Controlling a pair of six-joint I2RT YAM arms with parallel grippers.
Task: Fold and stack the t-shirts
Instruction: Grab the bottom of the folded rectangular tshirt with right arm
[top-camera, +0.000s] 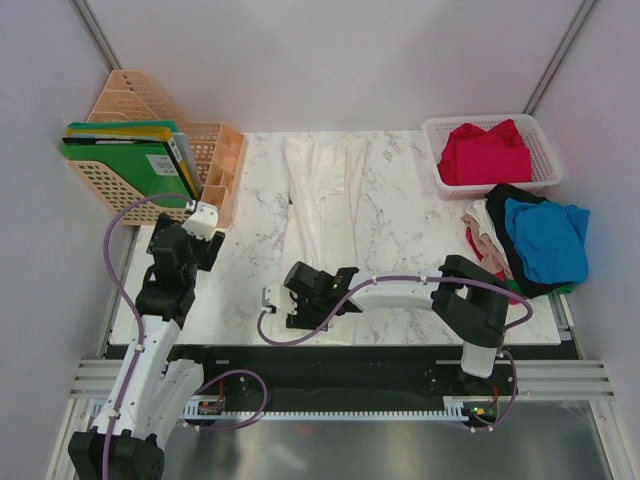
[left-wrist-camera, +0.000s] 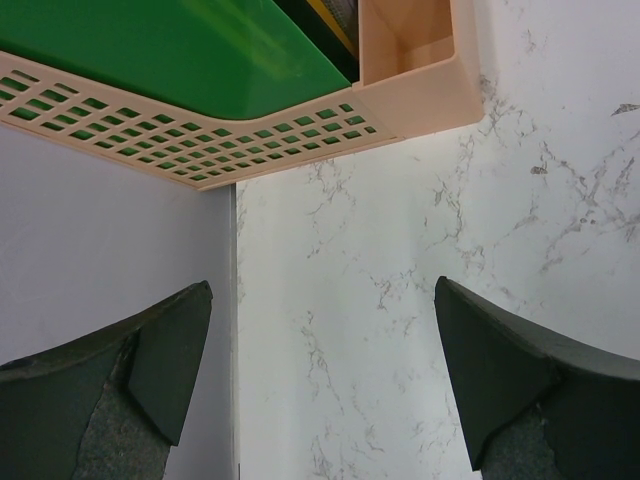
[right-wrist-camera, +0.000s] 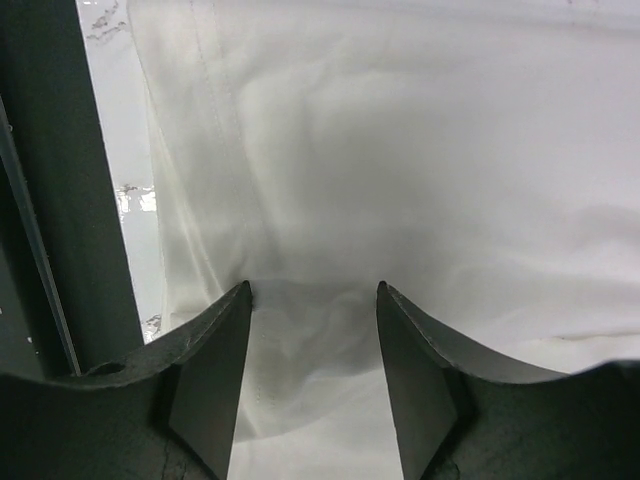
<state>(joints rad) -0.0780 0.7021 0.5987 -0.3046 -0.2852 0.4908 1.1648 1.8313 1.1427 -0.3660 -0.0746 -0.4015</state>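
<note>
Down the middle of the marble table (top-camera: 410, 230) the white t-shirt (top-camera: 325, 190) lies folded into a long strip. The right gripper (right-wrist-camera: 312, 290) sits on its near end, fingers half apart with cloth puckered between them, probably to straighten that end's edge, though I cannot tell if it truly pinches. Off left, the left gripper (left-wrist-camera: 322, 285) hangs wide open beside the peach file rack (left-wrist-camera: 400, 95), seemingly out of the way.
</note>
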